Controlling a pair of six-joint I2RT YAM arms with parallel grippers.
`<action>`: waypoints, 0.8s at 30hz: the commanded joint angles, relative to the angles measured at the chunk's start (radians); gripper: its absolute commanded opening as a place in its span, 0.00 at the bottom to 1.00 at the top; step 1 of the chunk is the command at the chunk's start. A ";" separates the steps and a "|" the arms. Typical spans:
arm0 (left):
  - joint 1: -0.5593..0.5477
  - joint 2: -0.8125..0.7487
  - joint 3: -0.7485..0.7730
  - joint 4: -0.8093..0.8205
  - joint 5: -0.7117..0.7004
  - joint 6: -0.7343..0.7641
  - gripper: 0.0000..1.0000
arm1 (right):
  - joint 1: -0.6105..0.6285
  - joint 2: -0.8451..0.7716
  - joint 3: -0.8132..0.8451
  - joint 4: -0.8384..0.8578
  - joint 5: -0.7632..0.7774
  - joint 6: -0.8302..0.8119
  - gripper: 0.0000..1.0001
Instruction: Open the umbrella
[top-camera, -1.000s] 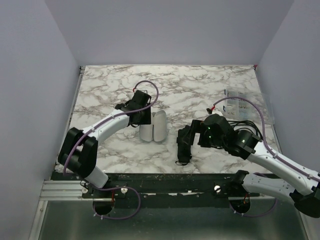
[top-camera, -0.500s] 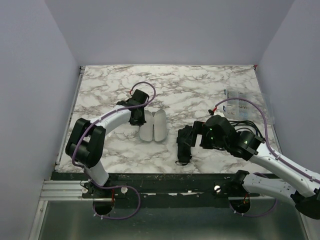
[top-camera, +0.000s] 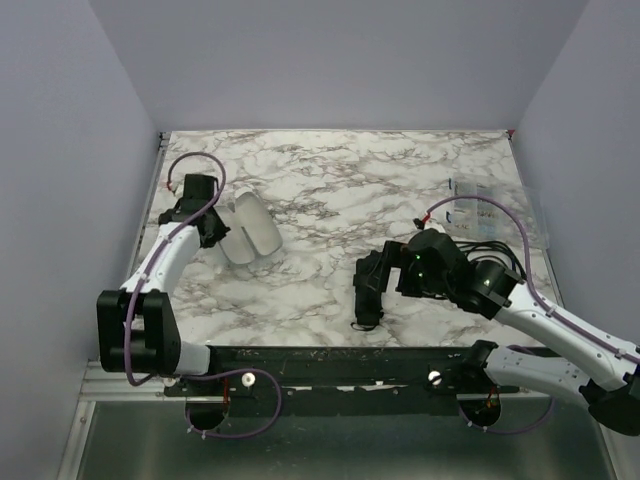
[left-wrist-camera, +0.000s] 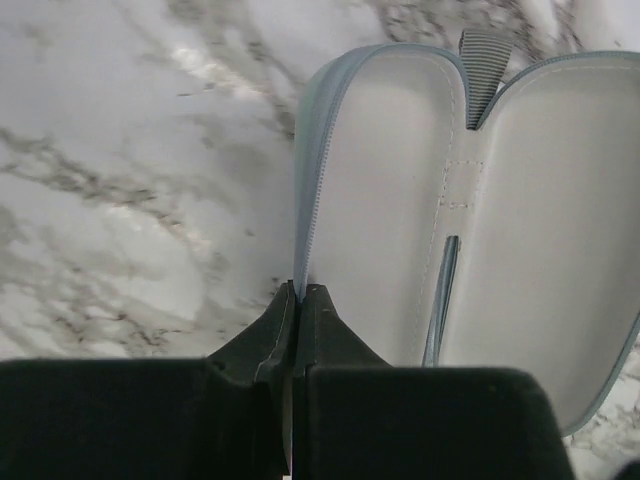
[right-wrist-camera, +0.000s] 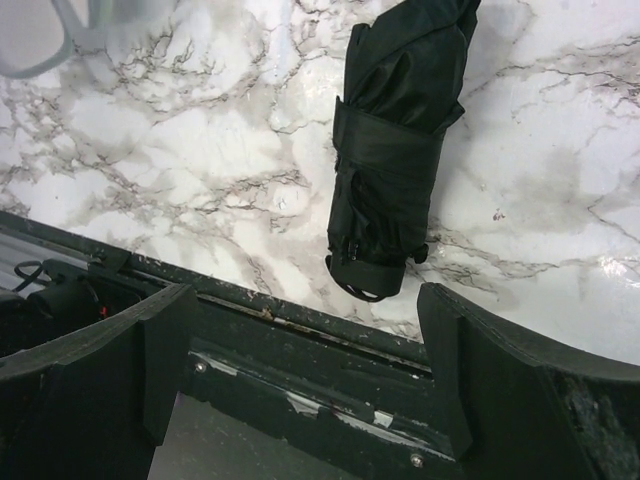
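Top view plus 2 wrist views. The black umbrella (top-camera: 367, 288) (right-wrist-camera: 385, 170) is folded, its canopy wrapped shut. It lies flat on the marble table (top-camera: 400, 180) near the front edge, right of centre. R gripper (right-wrist-camera: 305, 300): the 2 fingers are spread wide and hang over the table top. The umbrella lies ahead of them and touches neither. L gripper (left-wrist-camera: 298, 300): jaws pressed together, pinching the zip rim of a pale clamshell case (top-camera: 250, 232) (left-wrist-camera: 480, 220). The case lies open at the table's left side, its 2 halves inner face up, well apart from the umbrella.
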 joint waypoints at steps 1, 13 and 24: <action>0.139 -0.117 -0.110 -0.034 -0.056 -0.102 0.04 | 0.006 0.045 -0.013 0.054 0.002 0.024 1.00; 0.244 -0.301 -0.153 -0.066 0.108 -0.063 0.99 | -0.005 0.308 0.074 0.112 0.140 -0.032 1.00; 0.243 -0.578 -0.153 -0.215 0.411 0.153 0.99 | -0.114 0.458 0.099 0.162 0.134 -0.130 1.00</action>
